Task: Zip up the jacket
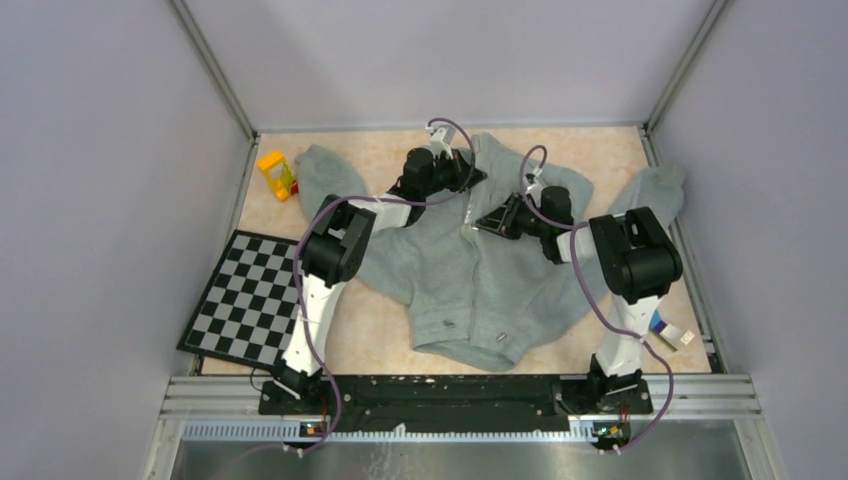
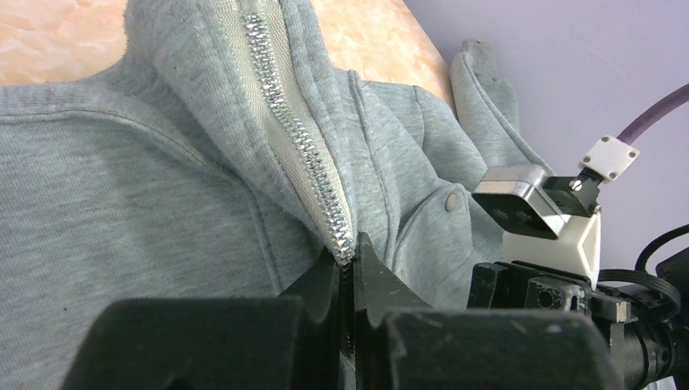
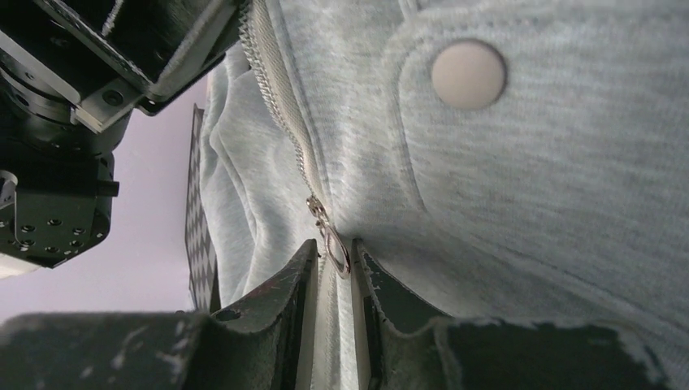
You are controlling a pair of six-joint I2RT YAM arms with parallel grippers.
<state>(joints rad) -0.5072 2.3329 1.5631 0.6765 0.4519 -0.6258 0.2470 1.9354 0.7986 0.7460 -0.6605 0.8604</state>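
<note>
The grey jacket (image 1: 470, 285) lies spread on the table, hem toward the far wall. My left gripper (image 1: 468, 180) is up by the hem. In the left wrist view it (image 2: 349, 260) is shut on the jacket's zipper edge, and the silver zipper teeth (image 2: 305, 138) run up out of its tips. My right gripper (image 1: 485, 224) is just below on the centre front. In the right wrist view its jaws (image 3: 334, 242) stand a narrow gap apart, open, with the metal zipper pull (image 3: 332, 246) hanging between the tips. A snap button (image 3: 468, 74) shows on the pocket flap.
A black-and-white checkerboard (image 1: 245, 298) lies at the left, partly under my left arm. A yellow block (image 1: 275, 172) sits at the far left corner. A small flat item (image 1: 675, 335) lies near the right arm's base. Walls close in the table on three sides.
</note>
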